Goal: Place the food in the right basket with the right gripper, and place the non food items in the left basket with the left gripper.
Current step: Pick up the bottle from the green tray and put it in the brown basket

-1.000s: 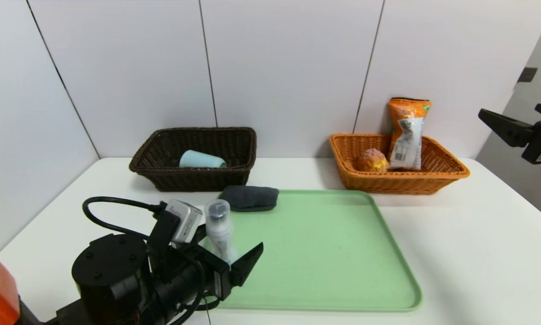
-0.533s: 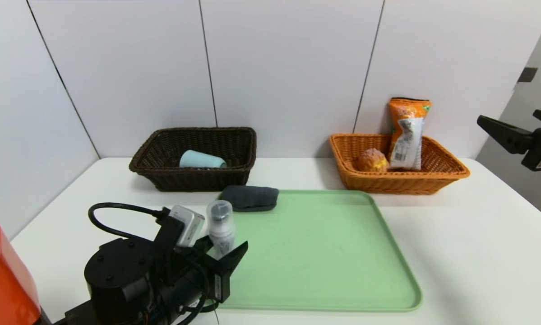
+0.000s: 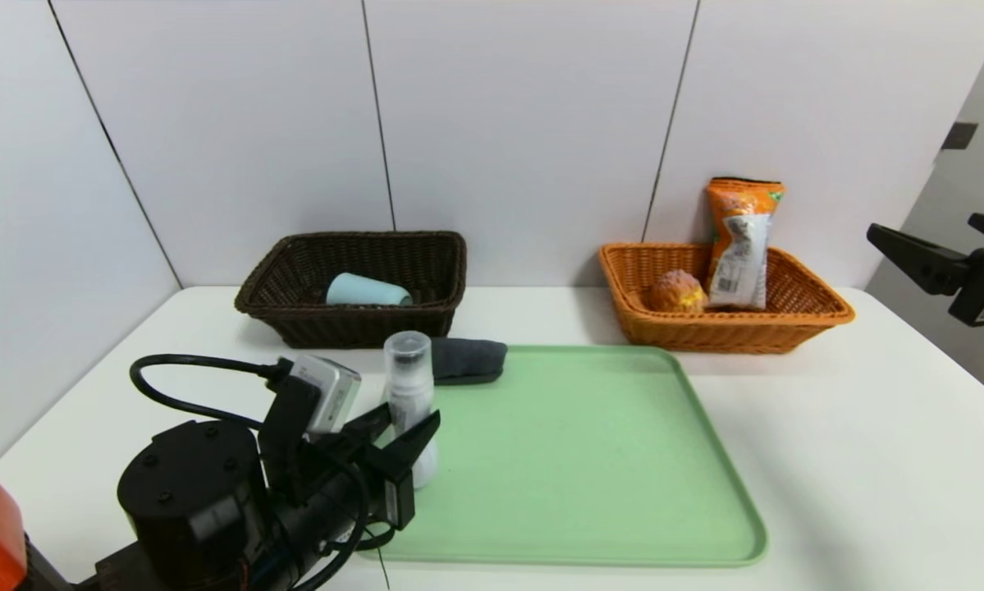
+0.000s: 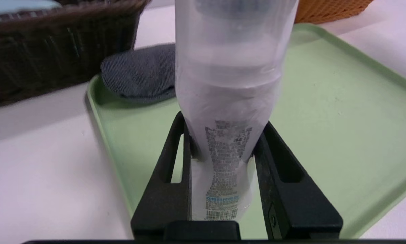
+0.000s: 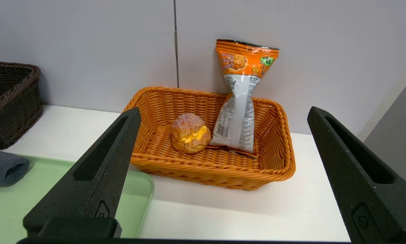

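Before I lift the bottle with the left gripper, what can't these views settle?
- Bottle base: hidden by gripper fingers, so tray contact unclear.
- Bottle cap: cut off in the wrist view.
- Cloth: partly behind the bottle in the head view.

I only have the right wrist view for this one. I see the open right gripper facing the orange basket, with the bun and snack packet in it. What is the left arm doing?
Observer: The left gripper is shut on the white bottle, gripping its lower part over the green tray.
Operator: Anything in the dark basket? I only see its corner.
Observer: Yes, the teal cup lies on its side in the dark brown basket.
Operator: Anything else on the tray?
Observer: Only the grey cloth, at its far corner.
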### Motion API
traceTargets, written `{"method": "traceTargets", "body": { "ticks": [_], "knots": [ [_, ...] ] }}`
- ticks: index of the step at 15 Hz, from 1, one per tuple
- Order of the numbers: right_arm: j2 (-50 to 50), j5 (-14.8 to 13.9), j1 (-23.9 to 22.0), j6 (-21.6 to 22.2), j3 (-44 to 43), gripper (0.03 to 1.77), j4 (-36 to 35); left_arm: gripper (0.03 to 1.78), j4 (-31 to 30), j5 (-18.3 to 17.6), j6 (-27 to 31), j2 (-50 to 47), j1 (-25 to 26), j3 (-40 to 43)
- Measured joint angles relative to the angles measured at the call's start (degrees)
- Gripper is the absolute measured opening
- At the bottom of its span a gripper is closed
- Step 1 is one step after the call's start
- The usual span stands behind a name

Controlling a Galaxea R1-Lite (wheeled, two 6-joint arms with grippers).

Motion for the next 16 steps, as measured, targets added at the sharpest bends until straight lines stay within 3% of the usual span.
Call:
{"method": "traceTargets", "body": {
  "ticks": [2,6,9,13,16],
  "knots": [
    [-0.09,0.24,0.0,-0.05,0.45,1.69,-0.11,0.56,0.8,0.82,3.33,-2.17,0.12,-2.6],
    [-0.22,0.69,0.0,0.02,0.56,1.69,-0.2,0.56,12.04,1.38,4.21,-6.89,2.65,-11.75],
    [-0.63,0.77,0.0,1.07,0.54,1.69,-0.09,0.56,21.31,-0.2,4.18,-8.68,10.23,-21.31],
    [-0.91,0.79,0.0,1.16,1.02,1.69,-0.09,0.56,31.43,-7.06,3.9,-6.86,22.55,-35.15],
    [-1.18,0.74,0.0,1.27,1.52,1.69,0.02,0.56,34.07,-8.83,3.85,-1.46,29.39,-43.42]
  ]
}}
